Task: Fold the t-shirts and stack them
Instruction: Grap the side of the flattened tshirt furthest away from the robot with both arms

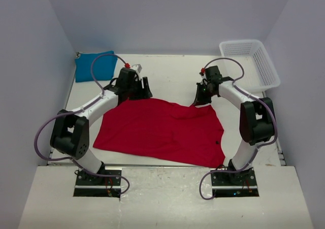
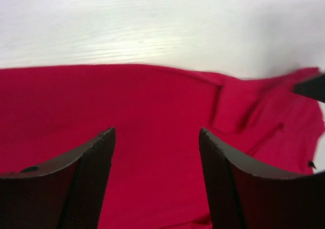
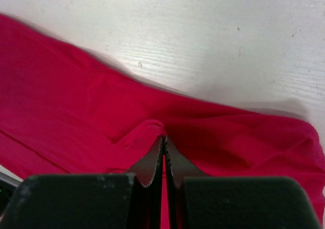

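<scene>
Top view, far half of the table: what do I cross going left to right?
Folded teal shirt → left gripper → right gripper, pinching the red shirt → basket.

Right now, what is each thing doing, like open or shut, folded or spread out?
red t-shirt: spread out on the table, far right corner pinched up.
teal-blue t-shirt: folded, lying at the table's far left corner.
basket: upright at the far right, nothing seen inside.
left hand: open over the red t-shirt, holding nothing.
right hand: shut on the red t-shirt.
</scene>
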{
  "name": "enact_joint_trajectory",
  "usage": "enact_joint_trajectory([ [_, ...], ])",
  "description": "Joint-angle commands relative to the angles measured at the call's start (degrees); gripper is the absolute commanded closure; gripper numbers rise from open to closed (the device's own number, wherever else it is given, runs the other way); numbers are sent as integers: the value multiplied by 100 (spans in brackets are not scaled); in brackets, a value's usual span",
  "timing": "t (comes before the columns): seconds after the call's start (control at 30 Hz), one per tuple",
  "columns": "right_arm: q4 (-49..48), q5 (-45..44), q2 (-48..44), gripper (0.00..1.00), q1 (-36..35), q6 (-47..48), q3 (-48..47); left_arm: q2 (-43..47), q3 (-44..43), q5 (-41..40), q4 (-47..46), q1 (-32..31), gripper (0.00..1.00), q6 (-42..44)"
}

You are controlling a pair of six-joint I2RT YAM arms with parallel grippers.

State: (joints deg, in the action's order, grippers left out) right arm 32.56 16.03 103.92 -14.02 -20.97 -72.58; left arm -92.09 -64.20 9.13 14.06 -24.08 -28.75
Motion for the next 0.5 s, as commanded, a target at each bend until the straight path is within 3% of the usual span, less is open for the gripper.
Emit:
enact_joint_trajectory([
  [0.0, -30, -65, -433, 100, -118, -65, 94, -194, -311, -886, 754, 577, 30, -96],
  [0.23, -153, -214, -847, 100, -276, -398, 419, -502, -637, -1869, 1397, 1537, 32, -174],
  [0.47, -197, -188, -1067, 100, -514, -381, 569, -897, -769, -1739, 1310, 2055, 31, -175],
])
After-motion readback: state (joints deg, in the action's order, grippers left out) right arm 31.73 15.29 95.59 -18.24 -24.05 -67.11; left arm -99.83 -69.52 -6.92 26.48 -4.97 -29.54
